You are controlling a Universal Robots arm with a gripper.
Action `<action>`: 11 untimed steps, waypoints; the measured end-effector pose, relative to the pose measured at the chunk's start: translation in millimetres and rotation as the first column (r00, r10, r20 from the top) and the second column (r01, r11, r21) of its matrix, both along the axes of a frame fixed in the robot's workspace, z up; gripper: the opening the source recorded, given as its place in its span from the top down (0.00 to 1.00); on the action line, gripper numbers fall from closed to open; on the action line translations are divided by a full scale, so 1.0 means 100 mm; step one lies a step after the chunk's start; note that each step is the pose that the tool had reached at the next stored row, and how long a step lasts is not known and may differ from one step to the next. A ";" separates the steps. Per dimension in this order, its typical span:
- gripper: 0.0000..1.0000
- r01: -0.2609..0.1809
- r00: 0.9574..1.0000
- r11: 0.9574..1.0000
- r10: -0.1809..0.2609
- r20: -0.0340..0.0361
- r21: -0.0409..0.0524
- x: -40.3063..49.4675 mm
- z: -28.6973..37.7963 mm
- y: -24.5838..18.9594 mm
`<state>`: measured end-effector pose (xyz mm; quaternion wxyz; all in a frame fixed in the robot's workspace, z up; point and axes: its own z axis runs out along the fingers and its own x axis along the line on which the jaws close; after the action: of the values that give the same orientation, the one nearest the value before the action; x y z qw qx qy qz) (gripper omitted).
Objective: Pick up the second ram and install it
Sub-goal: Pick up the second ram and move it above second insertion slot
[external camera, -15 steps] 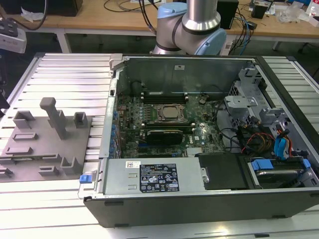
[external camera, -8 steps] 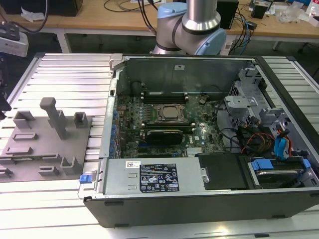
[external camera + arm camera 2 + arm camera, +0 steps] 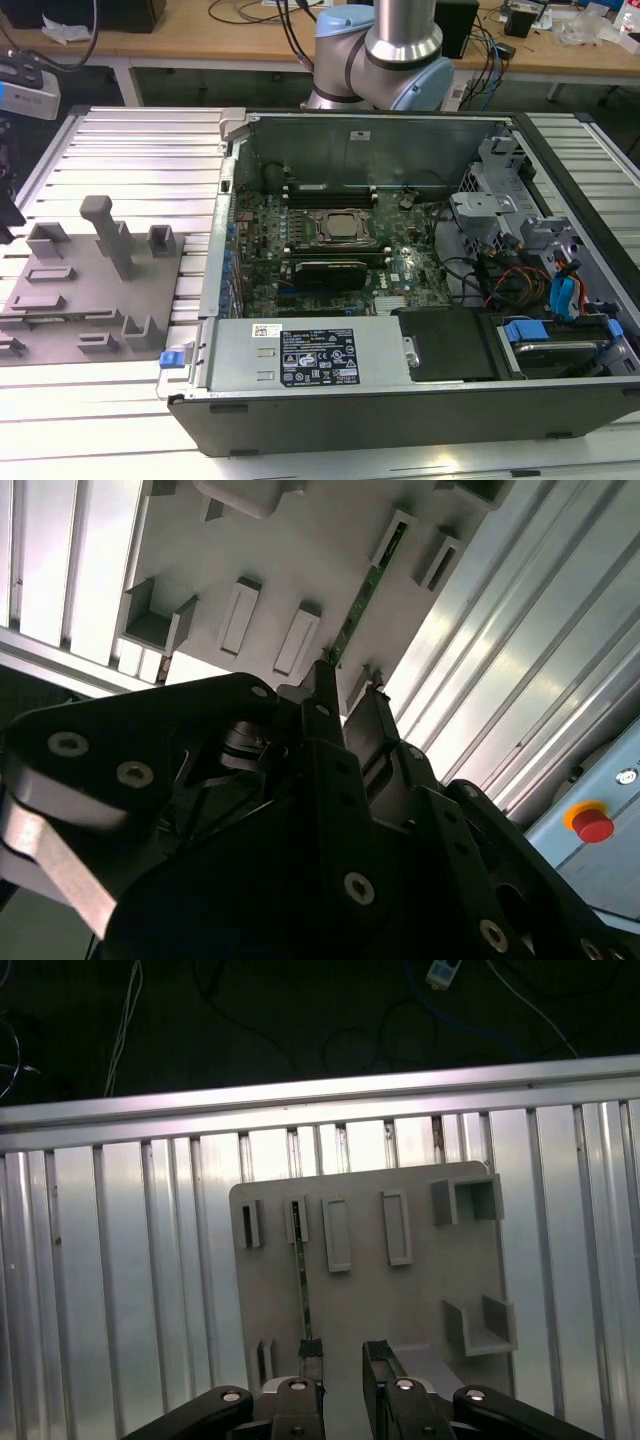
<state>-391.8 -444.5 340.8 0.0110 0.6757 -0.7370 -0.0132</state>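
The second ram is a thin dark-green strip standing on edge in a slot of the grey moulded tray. In the second wrist view the ram runs away from the fingertips across the tray. My gripper hovers above the tray's near edge, open, with nothing between its fingers. One fingertip lines up with the near end of the strip, and I cannot tell whether it touches. The gripper has two dark fingers with a gap between them. The tray lies at the exterior view's left.
An open computer case lies at the exterior view's right, with the motherboard, CPU socket and long black memory slots inside. The arm's base stands behind the case. Ribbed aluminium tabletop surrounds the tray. A red stop button is nearby.
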 end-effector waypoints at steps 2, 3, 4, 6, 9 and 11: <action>0.70 0.000 1.000 1.000 0.000 0.000 0.000 0.000 -0.017 0.000; 0.70 0.000 1.000 1.000 0.000 0.000 0.000 0.000 -0.027 0.000; 0.70 0.000 1.000 1.000 0.000 0.000 0.000 0.000 -0.032 0.000; 0.70 0.000 1.000 1.000 0.000 0.000 0.000 0.000 -0.048 0.000; 0.70 0.000 1.000 1.000 0.000 0.000 0.000 0.000 -0.069 0.000; 0.70 0.000 1.000 1.000 0.000 0.000 0.000 0.000 -0.090 0.000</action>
<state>-391.8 -444.5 331.8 0.0110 0.6758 -0.7369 -0.0132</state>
